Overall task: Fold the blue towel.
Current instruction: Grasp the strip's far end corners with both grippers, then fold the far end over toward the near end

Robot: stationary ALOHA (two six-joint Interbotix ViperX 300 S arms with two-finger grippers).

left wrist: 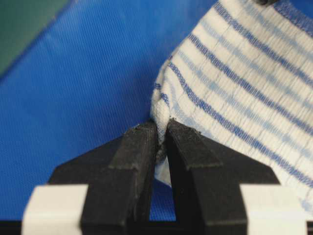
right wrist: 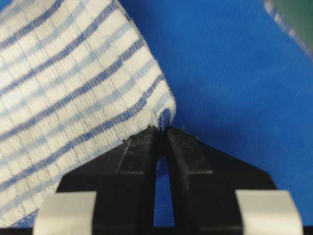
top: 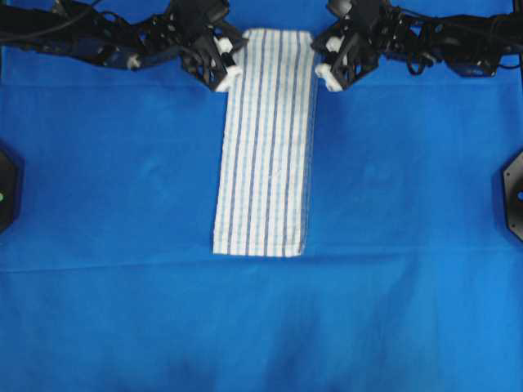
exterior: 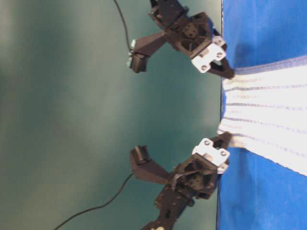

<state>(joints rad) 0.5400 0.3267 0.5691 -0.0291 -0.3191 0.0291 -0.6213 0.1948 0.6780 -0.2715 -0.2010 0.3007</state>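
Note:
The blue towel (top: 265,147), white with thin blue stripes, lies as a long narrow strip down the middle of the table, its far end at the top of the overhead view. My left gripper (top: 238,55) is shut on the far left corner; the left wrist view shows the cloth (left wrist: 234,88) pinched between the fingertips of the gripper (left wrist: 161,128). My right gripper (top: 317,54) is shut on the far right corner, and the right wrist view shows the hem of the towel (right wrist: 73,88) caught at the tips of the gripper (right wrist: 160,131). Both corners look slightly raised in the table-level view of the towel (exterior: 268,110).
A plain solid-blue cover (top: 392,204) spreads over the whole table. Black fixtures sit at the left edge (top: 5,188) and the right edge (top: 513,196). Both arms stretch along the far edge, with a green wall (exterior: 72,96) behind them.

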